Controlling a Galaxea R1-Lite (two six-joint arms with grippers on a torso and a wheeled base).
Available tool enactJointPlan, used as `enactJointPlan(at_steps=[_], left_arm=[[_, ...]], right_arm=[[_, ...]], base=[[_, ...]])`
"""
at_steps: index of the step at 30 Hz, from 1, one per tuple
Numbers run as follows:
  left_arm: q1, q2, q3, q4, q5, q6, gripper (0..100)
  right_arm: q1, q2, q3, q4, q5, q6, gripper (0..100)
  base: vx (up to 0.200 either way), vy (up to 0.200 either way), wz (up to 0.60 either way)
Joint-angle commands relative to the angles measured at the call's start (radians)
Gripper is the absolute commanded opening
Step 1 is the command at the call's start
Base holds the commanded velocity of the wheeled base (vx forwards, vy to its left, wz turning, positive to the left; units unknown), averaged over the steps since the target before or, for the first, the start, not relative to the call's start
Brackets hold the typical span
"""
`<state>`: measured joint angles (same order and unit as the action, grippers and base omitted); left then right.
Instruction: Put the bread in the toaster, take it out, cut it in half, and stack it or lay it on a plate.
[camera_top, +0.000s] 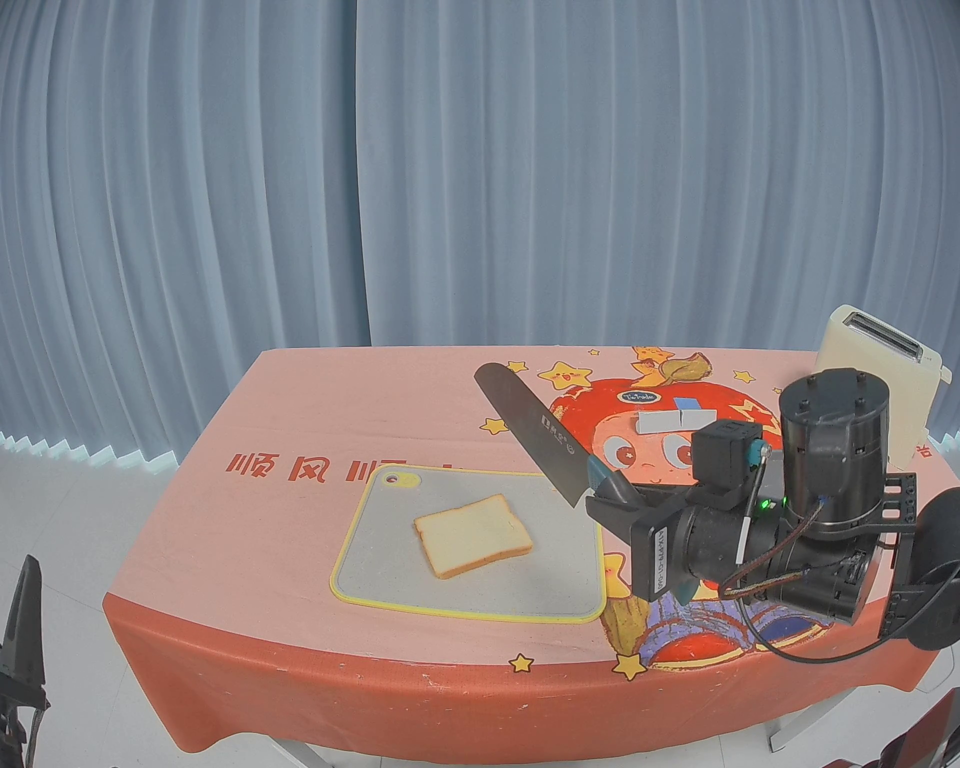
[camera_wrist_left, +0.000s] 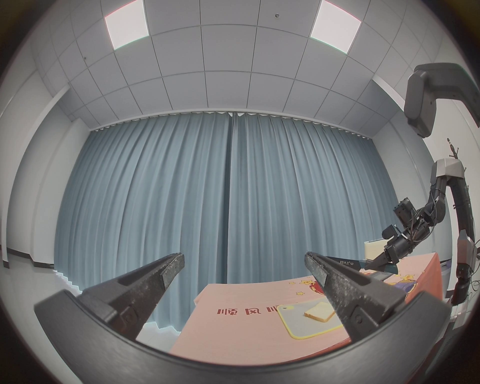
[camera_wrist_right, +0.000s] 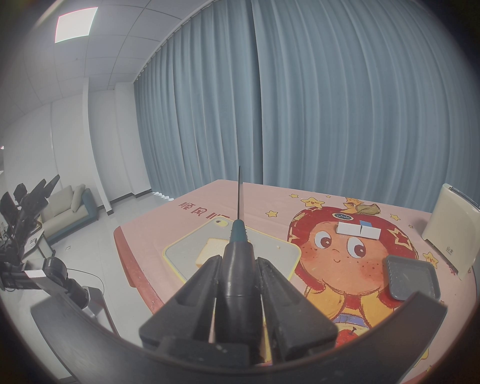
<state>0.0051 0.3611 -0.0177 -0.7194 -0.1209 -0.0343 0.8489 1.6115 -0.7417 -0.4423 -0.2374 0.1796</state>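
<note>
A slice of bread (camera_top: 473, 536) lies whole on the grey, yellow-rimmed cutting board (camera_top: 400, 575) near the table's front edge. My right gripper (camera_top: 628, 510) is shut on the handle of a dark knife (camera_top: 533, 430); the blade slants up and away over the board's right end, above and to the right of the bread (camera_wrist_right: 211, 248). In the right wrist view the knife (camera_wrist_right: 238, 235) sits clamped between the fingers (camera_wrist_right: 200, 300). The cream toaster (camera_top: 880, 375) stands at the table's far right. My left gripper (camera_wrist_left: 245, 280) hangs open and empty, off the table's left side, well away from the bread (camera_wrist_left: 320, 312).
A dark grey square plate (camera_wrist_right: 412, 277) lies on the right part of the table, near the toaster (camera_wrist_right: 452, 235). The pink printed tablecloth (camera_top: 290, 420) is bare left of the board. Blue curtains hang behind the table.
</note>
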Motion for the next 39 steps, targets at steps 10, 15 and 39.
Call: enactJointPlan(at_steps=[10, 15, 39], left_arm=[[-0.004, 0.305, 0.018, -0.203, -0.033, 0.004, 100], [-0.004, 0.388, 0.018, -0.298, -0.033, 0.005, 100], [-0.010, 0.677, 0.018, -0.632, -0.034, 0.007, 100]], right_arm=[[0.001, 0.002, 0.002, -0.001, 0.000, 0.000, 0], [0.001, 0.002, 0.002, 0.001, 0.000, 0.000, 0], [0.001, 0.004, 0.004, 0.001, 0.000, 0.000, 0]], base=[[0.000, 0.000, 0.00], [0.000, 0.000, 0.00], [0.000, 0.000, 0.00]])
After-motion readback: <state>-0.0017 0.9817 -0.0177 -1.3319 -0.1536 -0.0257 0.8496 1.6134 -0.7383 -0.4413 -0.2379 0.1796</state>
